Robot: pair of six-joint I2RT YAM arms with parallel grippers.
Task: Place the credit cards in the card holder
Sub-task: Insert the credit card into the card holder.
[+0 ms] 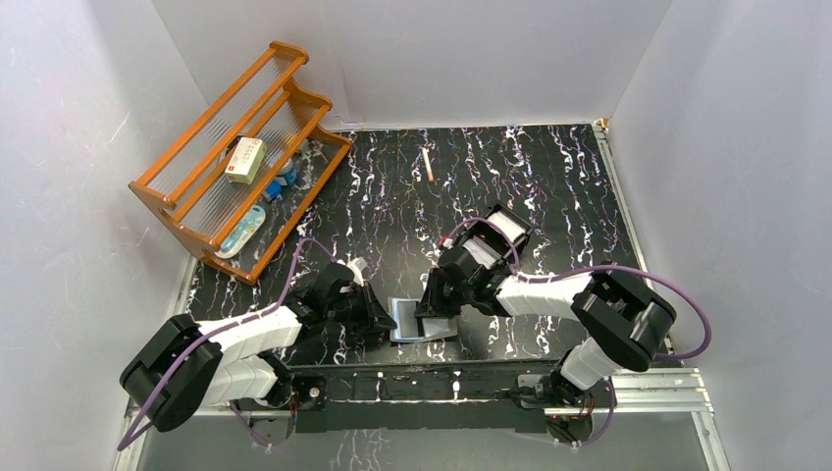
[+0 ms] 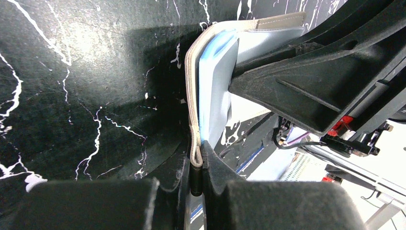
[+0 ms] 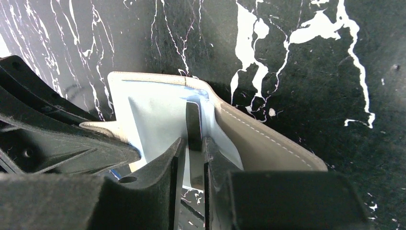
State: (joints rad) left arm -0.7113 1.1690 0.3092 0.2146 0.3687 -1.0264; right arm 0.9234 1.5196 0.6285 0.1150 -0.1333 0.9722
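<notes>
Locating the folding card holder [image 1: 410,320], dull grey-beige outside and shiny pale blue inside, you find it low on the black, white-veined surface [image 1: 549,196], directly between the two pincers. It is partly open, with its pale blue inside facing the right pincer.

Left pincer [image 2: 198,160]: pressed together on the card holder's stitched grey-beige edge, one finger on each face of that edge. In the top view the left pincer [image 1: 378,316] touches the card holder's left side.

Right pincer [image 3: 194,143]: positioned at the card holder's right side, with its fingertips inside the opening, just beside the pale blue lining. The fingers stand narrowly apart. A thin, flat, dark grey card [image 3: 193,120] stands upright between them, its far end against the lining. You cannot tell whether the fingers clamp this card or only flank it.

Other items, referenced to the card holder in the top view:
- Orange wooden rack [image 1: 235,147]: well apart, beyond and to the left.
- Cream rectangular box with red print [image 1: 243,159]: on that rack.
- Slim orange stick [image 1: 428,164]: lying on the surface, well beyond the card holder.
</notes>
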